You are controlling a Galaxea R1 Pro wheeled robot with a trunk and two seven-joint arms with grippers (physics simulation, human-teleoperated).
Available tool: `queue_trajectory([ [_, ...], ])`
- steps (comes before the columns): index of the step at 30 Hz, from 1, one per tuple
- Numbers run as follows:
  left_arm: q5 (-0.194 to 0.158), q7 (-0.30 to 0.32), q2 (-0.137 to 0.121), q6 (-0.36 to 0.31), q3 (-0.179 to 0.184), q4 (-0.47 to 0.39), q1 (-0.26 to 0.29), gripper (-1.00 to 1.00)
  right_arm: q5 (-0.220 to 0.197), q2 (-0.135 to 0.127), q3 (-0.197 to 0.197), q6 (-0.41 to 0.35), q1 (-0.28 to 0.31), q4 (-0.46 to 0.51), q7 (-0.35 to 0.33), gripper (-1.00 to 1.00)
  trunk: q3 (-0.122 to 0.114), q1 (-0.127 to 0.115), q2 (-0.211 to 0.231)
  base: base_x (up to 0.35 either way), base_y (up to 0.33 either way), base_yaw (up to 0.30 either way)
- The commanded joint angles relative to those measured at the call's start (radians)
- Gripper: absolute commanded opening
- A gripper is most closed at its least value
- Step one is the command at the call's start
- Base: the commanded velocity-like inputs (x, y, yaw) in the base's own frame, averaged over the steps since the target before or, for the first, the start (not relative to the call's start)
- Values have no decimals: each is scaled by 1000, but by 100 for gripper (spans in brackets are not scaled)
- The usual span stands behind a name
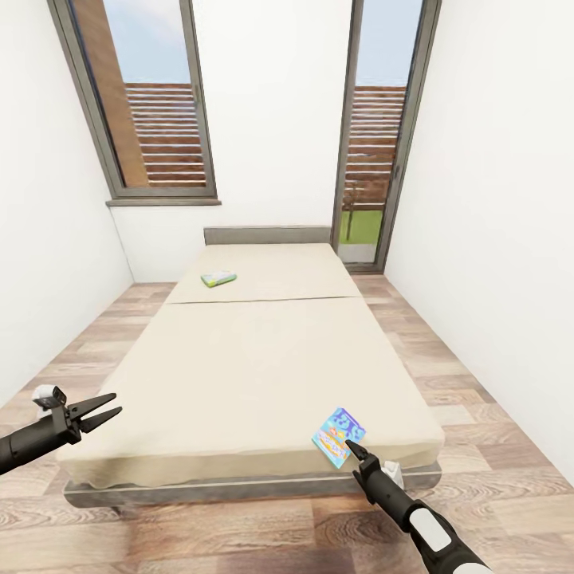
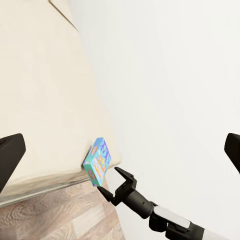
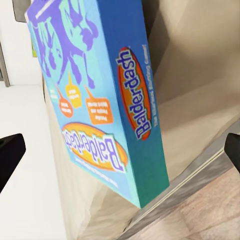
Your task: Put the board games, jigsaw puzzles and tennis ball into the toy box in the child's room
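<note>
Right gripper at bed foot corner, jaws spread beside Balderdash board game (lying near cover edge). Second board game near headboard. Left gripper spread, apart.

A blue board game lies at the bed's near right corner, the right gripper just beside it; another game lies far left.

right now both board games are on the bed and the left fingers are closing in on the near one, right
Not quite: it is the right fingers that are at the near Balderdash box, as the head view shows. Both board games are on the bed; the other lies near the headboard.
</note>
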State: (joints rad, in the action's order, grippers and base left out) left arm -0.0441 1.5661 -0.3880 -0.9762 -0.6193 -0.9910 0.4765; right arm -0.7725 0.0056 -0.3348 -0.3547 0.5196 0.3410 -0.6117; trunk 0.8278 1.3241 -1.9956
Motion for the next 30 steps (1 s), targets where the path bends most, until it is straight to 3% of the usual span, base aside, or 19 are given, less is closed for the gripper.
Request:
queue_trajectory([
  [1, 1, 5, 0, -11, 0, 0, 1, 100, -7, 1, -4, -9, 0, 1, 0, 100, 1, 0, 0, 9, 1, 0],
  [8, 1, 5, 0, -10, 0, 0, 1, 100, -7, 1, -4, -9, 0, 1, 0, 100, 1, 0, 0, 4, 0, 0],
  [15, 1, 5, 0, -10, 0, 0, 1, 100, -7, 1, -4, -9, 0, 0, 0, 100, 23, 27, -49, 0, 0, 0],
  [30, 1, 5, 0, -10, -1, 0, 1, 100, -7, 1, -3, -9, 0, 1, 0, 100, 23, 27, -49, 0, 0, 0],
])
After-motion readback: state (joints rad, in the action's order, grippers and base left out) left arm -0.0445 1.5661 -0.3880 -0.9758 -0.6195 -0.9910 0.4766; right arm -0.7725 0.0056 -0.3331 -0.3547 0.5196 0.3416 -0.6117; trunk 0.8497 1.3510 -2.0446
